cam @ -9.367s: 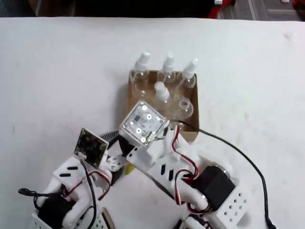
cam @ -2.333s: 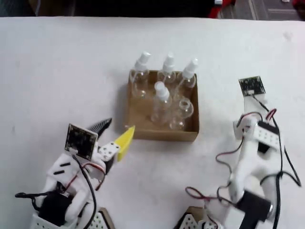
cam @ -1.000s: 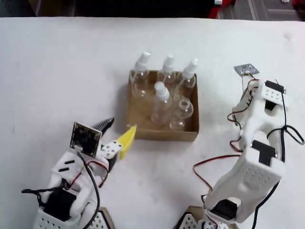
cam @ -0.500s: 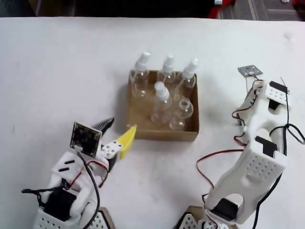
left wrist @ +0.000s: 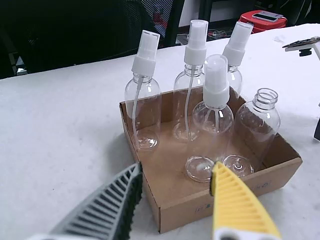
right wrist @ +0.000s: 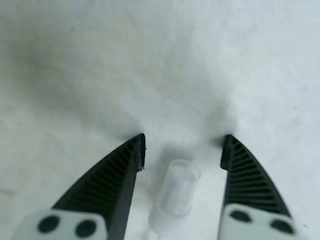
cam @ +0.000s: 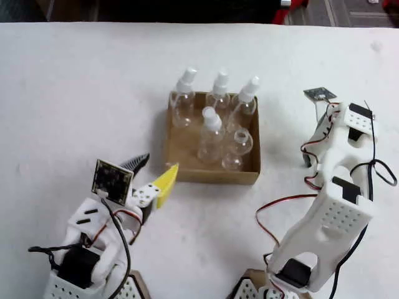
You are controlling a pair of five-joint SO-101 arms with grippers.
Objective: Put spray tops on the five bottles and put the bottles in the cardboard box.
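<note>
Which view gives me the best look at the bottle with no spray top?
The left wrist view: the uncapped bottle stands side-on, its open neck clear, in the cardboard box. The high view shows it from above, foreshortened. The right wrist view faces the loose spray top.

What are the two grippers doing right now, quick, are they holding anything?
Left gripper: open, holding nothing.
Right gripper: open, one finger on each side of a spray top, not gripping it.
</note>
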